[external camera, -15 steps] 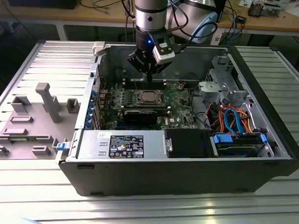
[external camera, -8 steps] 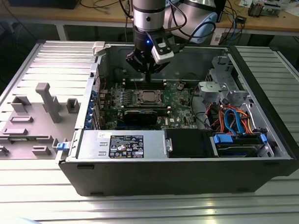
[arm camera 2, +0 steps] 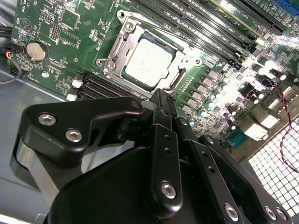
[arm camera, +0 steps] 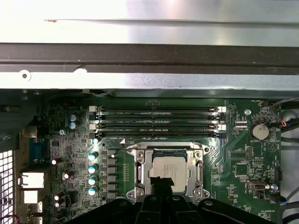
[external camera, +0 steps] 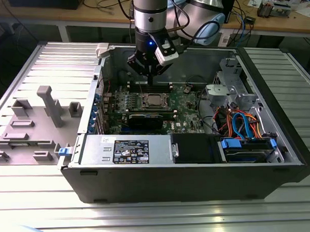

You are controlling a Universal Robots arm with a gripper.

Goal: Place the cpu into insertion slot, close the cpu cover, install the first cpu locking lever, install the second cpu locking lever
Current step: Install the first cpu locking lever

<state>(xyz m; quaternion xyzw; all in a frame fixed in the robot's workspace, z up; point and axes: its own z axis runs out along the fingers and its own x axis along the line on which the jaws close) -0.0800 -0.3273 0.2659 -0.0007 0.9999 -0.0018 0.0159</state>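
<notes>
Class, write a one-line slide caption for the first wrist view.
Gripper at the edge of the cpu seated in the insertion slot.

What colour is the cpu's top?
Dull silver; the cpu shows best in the second wrist view.

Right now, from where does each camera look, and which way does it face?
Exterior view: off the arm, looking down into the open computer case; the arm and claw hang above the motherboard.
Second wrist view: on the wrist, looking along the claw at the cpu; black claw links in front.
First wrist view: on the wrist, facing the motherboard and case wall; the claw shows before the cpu.
Shared: all three show the cpu and claw.
</notes>
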